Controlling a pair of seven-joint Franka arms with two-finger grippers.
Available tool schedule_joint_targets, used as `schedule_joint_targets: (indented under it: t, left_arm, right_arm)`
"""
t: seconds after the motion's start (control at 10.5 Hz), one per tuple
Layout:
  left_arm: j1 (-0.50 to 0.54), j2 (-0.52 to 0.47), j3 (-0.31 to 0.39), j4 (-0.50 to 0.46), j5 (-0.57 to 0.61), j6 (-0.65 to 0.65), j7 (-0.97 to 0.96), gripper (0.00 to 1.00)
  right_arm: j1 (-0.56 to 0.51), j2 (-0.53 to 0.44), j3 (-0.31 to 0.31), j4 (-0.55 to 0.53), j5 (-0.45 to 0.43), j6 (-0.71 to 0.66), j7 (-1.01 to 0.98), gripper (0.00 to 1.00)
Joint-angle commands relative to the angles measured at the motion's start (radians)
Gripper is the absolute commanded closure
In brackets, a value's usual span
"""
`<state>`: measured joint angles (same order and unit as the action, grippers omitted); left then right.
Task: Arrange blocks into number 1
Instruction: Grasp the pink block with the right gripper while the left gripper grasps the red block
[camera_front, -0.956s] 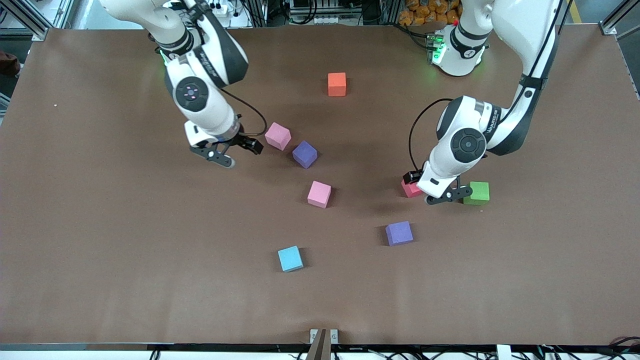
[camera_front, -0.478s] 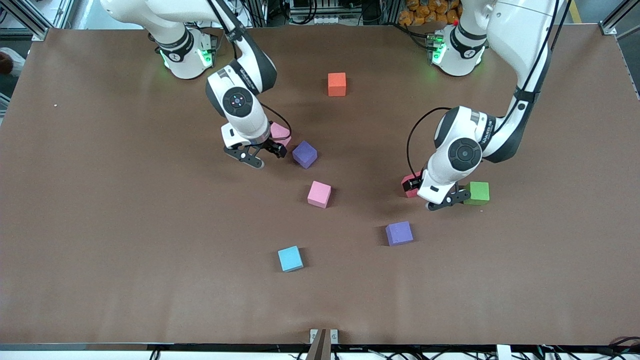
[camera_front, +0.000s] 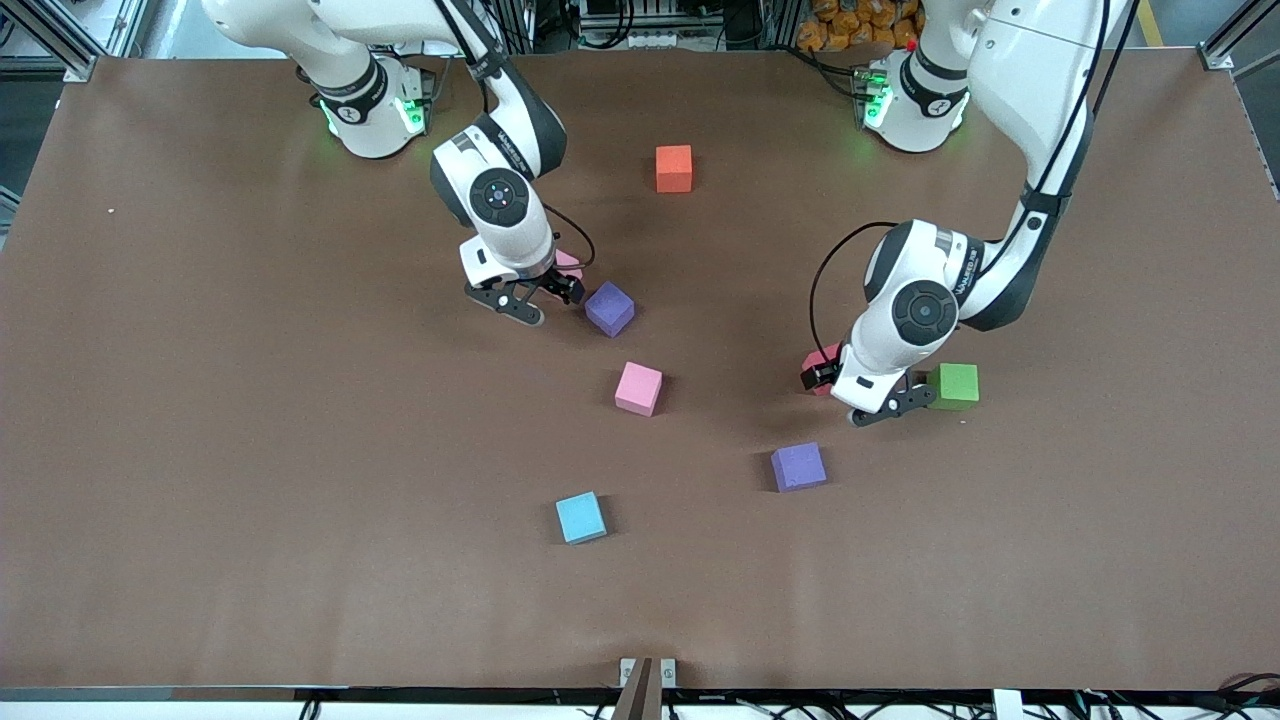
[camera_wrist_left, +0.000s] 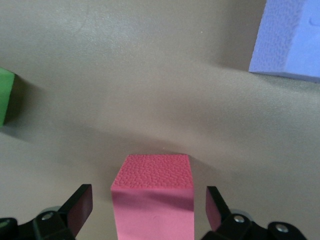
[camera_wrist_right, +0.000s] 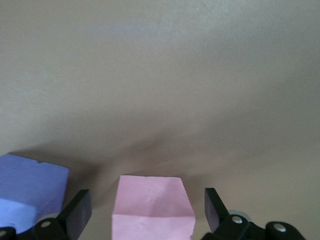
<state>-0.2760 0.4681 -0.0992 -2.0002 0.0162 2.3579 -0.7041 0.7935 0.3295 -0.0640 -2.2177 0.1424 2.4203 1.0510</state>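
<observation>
My right gripper (camera_front: 528, 300) hangs wide open and empty over a pink cube (camera_front: 568, 264), which shows in the right wrist view (camera_wrist_right: 153, 207) square between my two fingers (camera_wrist_right: 75, 212), apart from both, its faces lined up with them; a straight descent should straddle it. A purple cube (camera_front: 609, 308) sits just beside it, toward the left arm's end, close to one finger, so I judge that side is the tight one. My left gripper (camera_front: 868, 398) is likewise spread and holding nothing, over the red cube (camera_wrist_left: 152, 197), centred between its fingers (camera_wrist_left: 216, 207). The green cube (camera_front: 953, 385) lies near it, clear. The orange cube (camera_front: 674, 168), second pink cube (camera_front: 638, 388) and second purple cube (camera_front: 798, 466) lie scattered, well apart
</observation>
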Motion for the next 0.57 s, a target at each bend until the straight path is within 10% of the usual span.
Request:
schedule_joint_targets:
  t: [0.0,0.29,0.48]
  left_arm:
    - [-0.011,0.021,-0.002,0.009,-0.004,0.02,-0.018,0.29]
    - [-0.017,0.018,-0.007,0.001,-0.002,0.021,-0.032,1.0]
    - [-0.04,0.007,-0.034,0.003,-0.002,0.018,-0.064,1.0]
  right_arm:
    - [0.019,-0.047,-0.008,-0.066,0.016,0.029,0.014,0.0]
    - [0.035,-0.035,-0.008,-0.065,0.016,0.062,0.043,0.11]
    - [0.038,-0.033,-0.007,-0.065,0.016,0.072,0.043,0.2]
